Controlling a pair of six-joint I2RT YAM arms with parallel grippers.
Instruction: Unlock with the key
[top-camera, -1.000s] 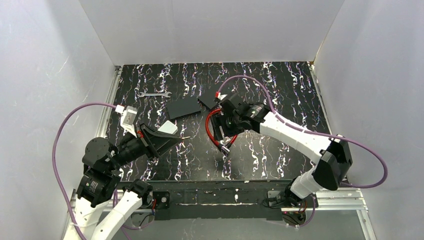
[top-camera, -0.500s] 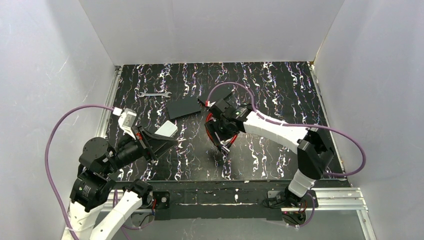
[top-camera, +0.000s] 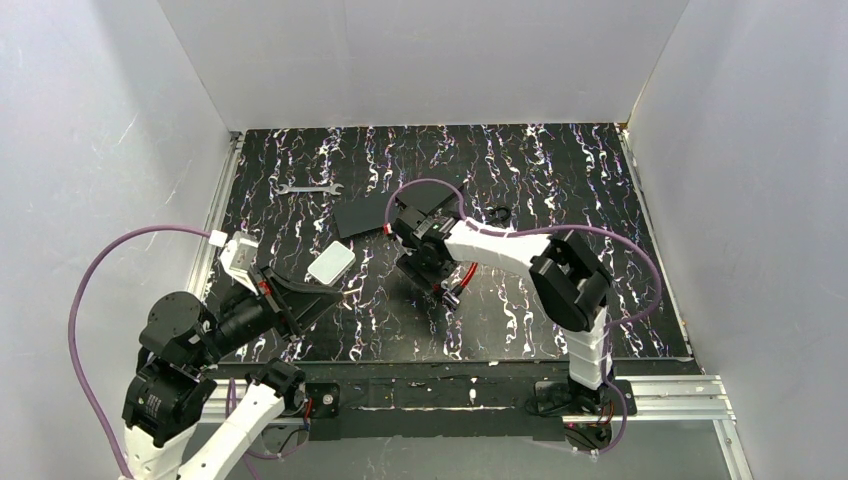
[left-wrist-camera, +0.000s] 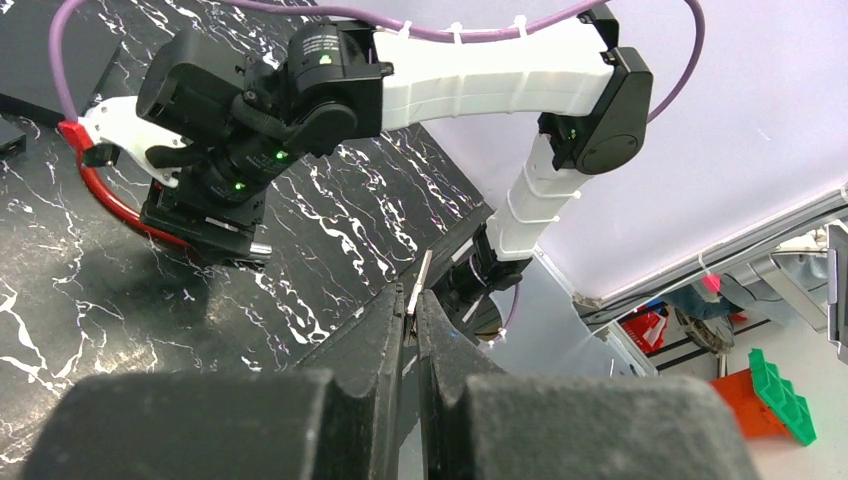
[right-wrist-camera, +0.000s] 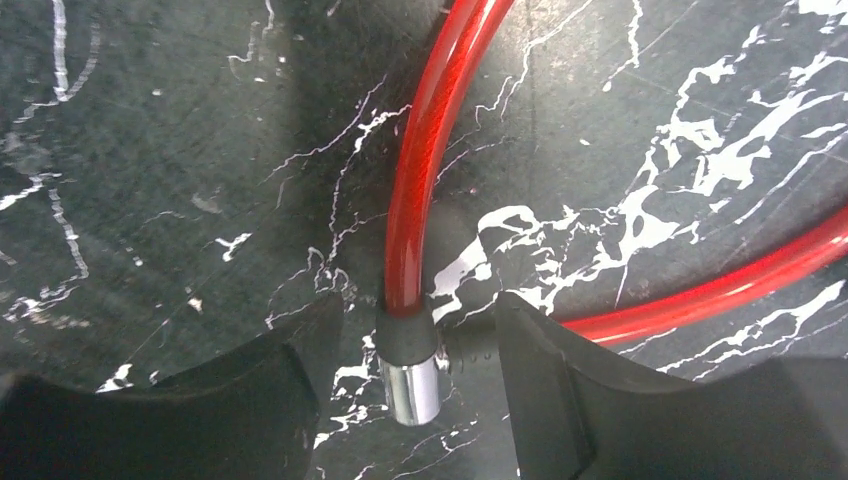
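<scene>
The key (left-wrist-camera: 424, 275) is a thin silvery sliver sticking out between the fingers of my left gripper (left-wrist-camera: 411, 292), which is shut on it. In the top view that gripper (top-camera: 335, 292) hovers at the front left, well left of the lock. The lock is a red cable loop (right-wrist-camera: 430, 150) with a black collar and chrome end (right-wrist-camera: 412, 385). It lies mid-table in the top view (top-camera: 465, 275). My right gripper (right-wrist-camera: 415, 310) is open, low over the table, with its jaws on either side of the chrome end and not touching it. It also shows in the top view (top-camera: 432, 270).
A small white box (top-camera: 331, 265) lies just beyond my left gripper. A flat black plate (top-camera: 365, 214) and a silver wrench (top-camera: 310, 188) lie further back on the left. A small black object (top-camera: 497, 213) sits behind the lock. White walls close three sides.
My right arm has folded and lowered its gripper onto the cable's end. My left arm has drawn back toward the front left with the key, uncovering the white box.
</scene>
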